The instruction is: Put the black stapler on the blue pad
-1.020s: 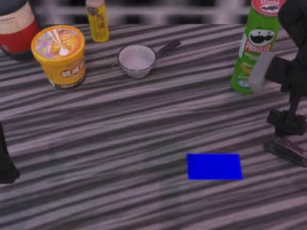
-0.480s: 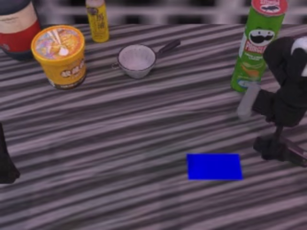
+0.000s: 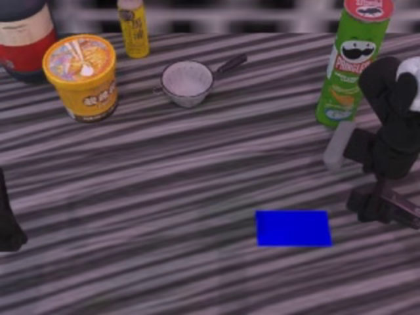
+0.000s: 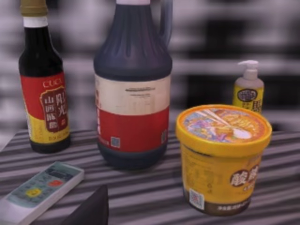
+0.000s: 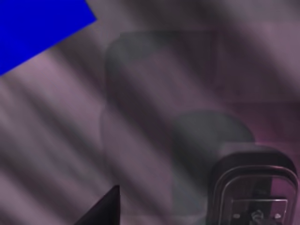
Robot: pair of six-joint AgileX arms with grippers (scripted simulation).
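Overhead, the right end effector hangs at the bench's right edge, open at the black stapler, with the blue pad lying flat on the stripes a little to its left and the green Pringles can standing behind it, while the left end effector sits parked at the left edge, and whether its fingers are apart I cannot tell. Next, the left wrist view shows a yellow noodle cup, a large soy sauce jug, a smaller sauce bottle, a yellow pump bottle and a remote control. Finally, the right wrist view shows the stapler's rounded end close under the camera and one corner of the blue pad farther off on the striped surface.
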